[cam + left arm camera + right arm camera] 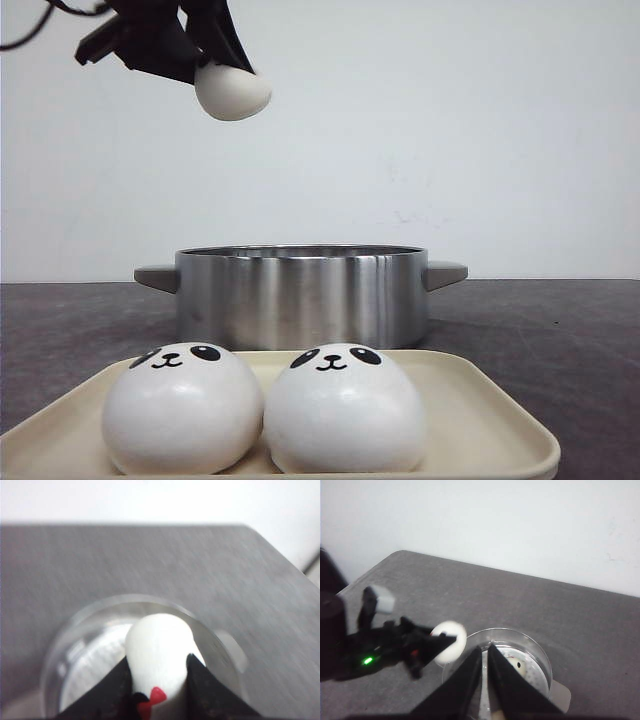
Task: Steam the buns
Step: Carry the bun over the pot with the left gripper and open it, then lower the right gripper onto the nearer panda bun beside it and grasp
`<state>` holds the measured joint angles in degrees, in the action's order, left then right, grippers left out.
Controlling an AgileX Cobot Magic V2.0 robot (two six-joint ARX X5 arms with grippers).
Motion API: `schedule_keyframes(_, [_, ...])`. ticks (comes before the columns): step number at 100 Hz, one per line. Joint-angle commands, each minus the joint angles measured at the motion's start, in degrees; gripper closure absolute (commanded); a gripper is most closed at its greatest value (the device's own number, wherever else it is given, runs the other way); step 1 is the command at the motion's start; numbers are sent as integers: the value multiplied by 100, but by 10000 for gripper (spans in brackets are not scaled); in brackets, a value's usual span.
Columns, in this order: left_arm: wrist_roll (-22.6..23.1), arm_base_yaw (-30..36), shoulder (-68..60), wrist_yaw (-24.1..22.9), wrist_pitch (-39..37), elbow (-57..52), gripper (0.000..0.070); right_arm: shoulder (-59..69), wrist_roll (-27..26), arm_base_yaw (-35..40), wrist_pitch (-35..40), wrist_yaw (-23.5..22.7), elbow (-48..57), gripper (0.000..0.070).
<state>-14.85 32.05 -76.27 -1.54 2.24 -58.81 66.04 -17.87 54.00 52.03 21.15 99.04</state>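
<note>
My left gripper (pixel 212 68) is shut on a white bun (pixel 232 92) and holds it high above the left side of the steel pot (pixel 300 295). In the left wrist view the bun (pixel 159 647) sits between the black fingers (pixel 112 692), over the pot's rim (pixel 100 609). Two panda-faced buns (pixel 182 408) (pixel 345 408) lie side by side on the cream tray (pixel 480 410). Another bun (pixel 519 666) lies inside the pot (pixel 520 632). My right gripper (pixel 485 652) is shut and empty, high above the pot; it is out of the front view.
The pot has grey handles on both sides (pixel 445 272) and stands behind the tray on the dark grey table (pixel 560 330). A white wall runs behind the table. The left arm (pixel 380 647) reaches in beside the pot in the right wrist view.
</note>
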Motion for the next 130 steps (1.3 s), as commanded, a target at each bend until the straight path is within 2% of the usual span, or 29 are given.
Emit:
schedule_keyframes(1, [197, -42, -402, -2, -61, -175, 690, 70, 111, 63, -59, 39, 70, 688])
schedule_keyframes(31, [197, -247, -1980, 39, 258, -708, 687, 133, 188, 63, -52, 188, 68, 688])
schedule_keyframes(41, [197, -260, -2253, 37, 243, -807, 649, 136, 188, 63, -57, 190, 68, 688])
schedule_keyframes(47, [179, -289, -2339, 37, 234, -822, 536, 136, 186, 63, -55, 188, 68, 688])
schedule_keyframes(58, [175, -308, -2396, 37, 195, -822, 217, 136, 186, 63, -50, 186, 68, 688])
schedule_keyframes(64, [177, -313, -2396, 37, 144, -822, 136, 136, 184, 63, -46, 184, 68, 688])
schedule_keyframes(75, [144, -313, -2371, 46, 92, -833, 137, 144, 188, 63, 68, 186, 66, 688])
schedule_keyframes(88, [-94, -313, -2214, 55, 116, -844, 137, 286, 190, 61, 455, 221, 55, 688])
schedule_keyframes(105, [-254, -313, -1530, 127, 315, -844, 149, 442, 164, 63, 839, 221, -387, 688])
schedule_keyframes(130, [-243, -310, 79, 133, 1373, -844, 149, 442, -992, 63, 337, -859, -2363, 688])
